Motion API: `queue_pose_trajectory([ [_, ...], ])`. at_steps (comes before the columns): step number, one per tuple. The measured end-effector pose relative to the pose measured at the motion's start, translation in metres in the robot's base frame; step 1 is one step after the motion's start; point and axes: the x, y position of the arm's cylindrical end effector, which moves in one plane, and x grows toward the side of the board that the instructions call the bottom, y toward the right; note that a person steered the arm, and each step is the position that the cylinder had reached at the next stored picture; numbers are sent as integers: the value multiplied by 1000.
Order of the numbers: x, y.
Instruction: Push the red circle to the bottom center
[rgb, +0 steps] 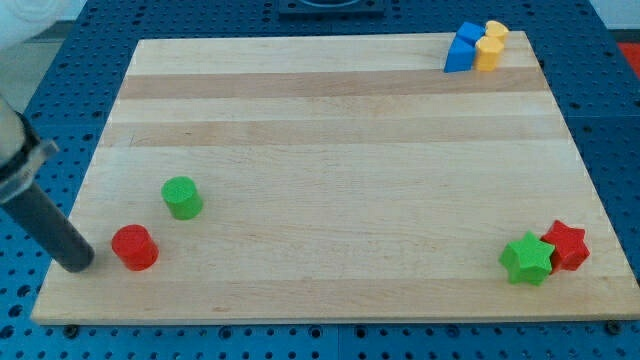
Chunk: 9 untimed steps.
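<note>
The red circle (134, 247) lies on the wooden board (330, 140) near its bottom left corner. My tip (78, 264) is the lower end of a dark rod that comes in from the view's left; it stands just left of the red circle, a small gap apart. A green circle (182, 197) lies up and to the right of the red circle.
A green star (527, 259) and a red star (566, 245) touch each other at the bottom right. Two blue blocks (461, 48) and two yellow blocks (490, 45) cluster at the top right corner. A blue pegboard (620, 150) surrounds the board.
</note>
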Motion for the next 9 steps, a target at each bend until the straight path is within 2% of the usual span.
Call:
queue_pose_trajectory([
  [2, -16, 14],
  [3, -16, 45],
  [8, -13, 255],
  [9, -12, 224],
])
